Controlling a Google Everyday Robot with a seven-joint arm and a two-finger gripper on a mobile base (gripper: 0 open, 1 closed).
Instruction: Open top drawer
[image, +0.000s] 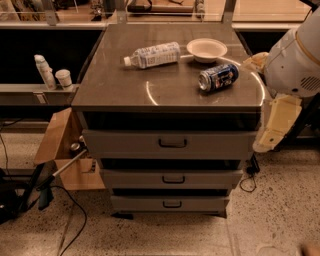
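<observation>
The top drawer (120, 144) is the widest grey metal front, just under the cabinet's top. Its small black loop handle (172, 143) sits at the centre. The drawer is shut, flush with the cabinet. My arm's white rounded joint (295, 60) hangs beside the cabinet's right edge. My gripper (267, 140) is the cream part hanging down from it, to the right of the top drawer's right end and apart from the handle. It holds nothing that I can see.
Two narrower grey drawers (173, 179) (171, 204) sit below, both shut. On the cabinet top lie a plastic bottle (152, 54), a white bowl (206, 49) and a blue can (218, 77). A cardboard box (65, 155) and cables stand at the lower left.
</observation>
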